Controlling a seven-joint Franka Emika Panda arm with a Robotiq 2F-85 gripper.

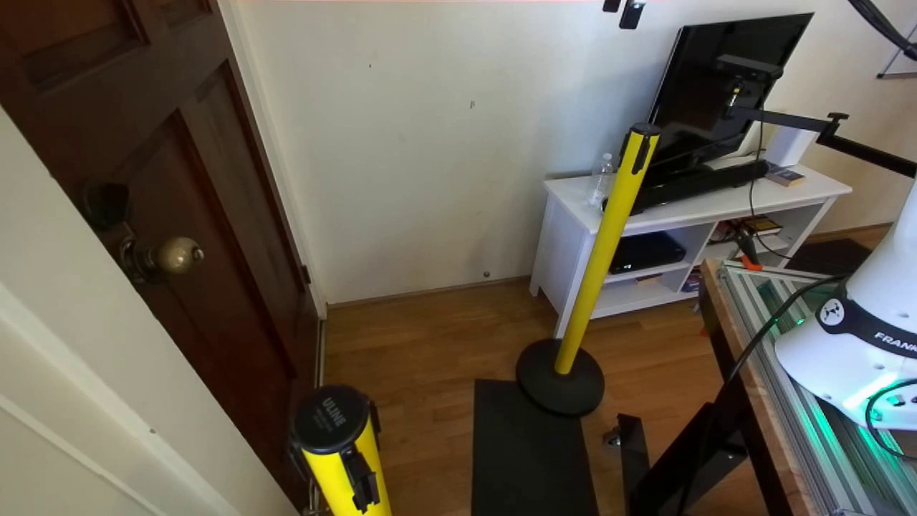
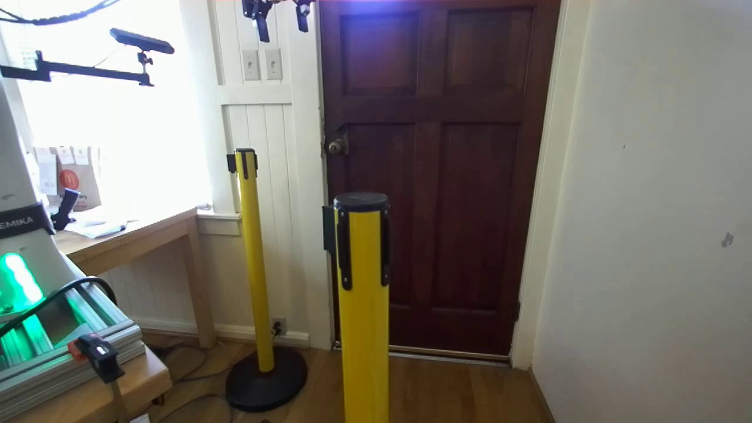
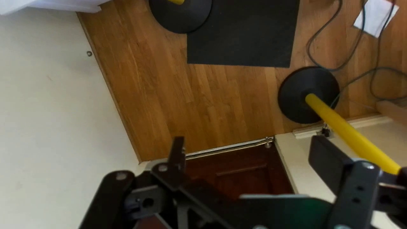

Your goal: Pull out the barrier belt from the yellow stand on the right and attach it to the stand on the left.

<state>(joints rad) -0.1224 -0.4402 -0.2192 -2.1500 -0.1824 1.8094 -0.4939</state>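
Hardwood floor point(image 1: 415, 344), white walls point(image 1: 444, 158), a bright window point(image 2: 147, 123)

The floor lies below the gripper point(image 2: 283, 34). In an exterior view, a panelled wooden door point(image 2: 429, 205) stands right of it, light switches point(image 2: 251, 66) below, the window left; in an exterior view, a white TV stand point(image 1: 560, 240) bearing a flat-screen television point(image 1: 698, 86) sits lower right.

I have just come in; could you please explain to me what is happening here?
A robot arm is meant to run a barrier belt between the nearer yellow stand and the farther yellow stand in an exterior view. At this moment it handles nothing: its gripper is open and apart from both stands. No belt stretches between them yet.
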